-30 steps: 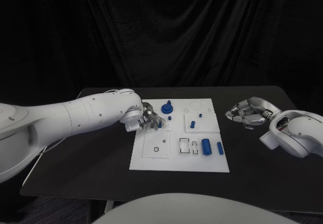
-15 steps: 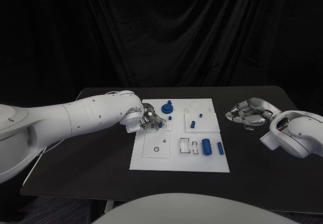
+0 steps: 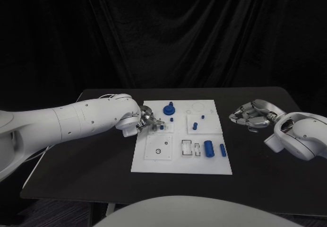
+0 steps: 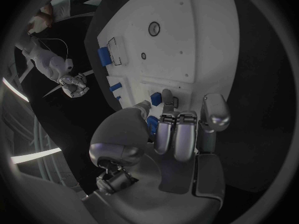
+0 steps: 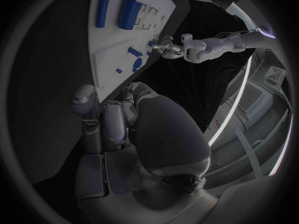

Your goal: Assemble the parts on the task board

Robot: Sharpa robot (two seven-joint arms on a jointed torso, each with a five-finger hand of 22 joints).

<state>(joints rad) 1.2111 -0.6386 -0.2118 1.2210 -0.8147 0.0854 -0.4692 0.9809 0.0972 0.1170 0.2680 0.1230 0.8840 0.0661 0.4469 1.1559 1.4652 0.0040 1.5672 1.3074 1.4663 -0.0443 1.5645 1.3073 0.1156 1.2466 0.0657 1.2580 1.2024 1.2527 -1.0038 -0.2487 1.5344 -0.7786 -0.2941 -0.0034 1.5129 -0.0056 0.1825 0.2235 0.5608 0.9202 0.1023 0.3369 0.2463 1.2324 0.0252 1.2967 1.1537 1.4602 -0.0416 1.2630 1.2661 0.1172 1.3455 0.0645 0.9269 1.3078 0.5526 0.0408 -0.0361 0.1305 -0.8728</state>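
Note:
The white task board (image 3: 158,163) lies in the middle of the table. On it stand a blue knob (image 3: 169,110), a short blue peg (image 3: 195,126), a thick blue cylinder (image 3: 208,147) and a slim blue pin (image 3: 223,150). My left hand (image 3: 146,124) is at the board's left edge, with its fingers (image 4: 167,97) stretched low over a square recess. A blue patch (image 4: 151,124) shows between thumb and fingers; I cannot tell whether it is held. My right hand (image 3: 248,116) hangs off the board's right side, its fingers (image 5: 115,119) curled in on nothing.
Black table (image 3: 81,156) surrounds the board, with bare room in front of it and to both sides. The board carries empty rectangular slots (image 3: 186,147) and a small ring hole (image 3: 158,152). The far edge of the table meets a black curtain.
My left hand has barely moved, and its fingers still reach over the board. The right hand has stayed put.

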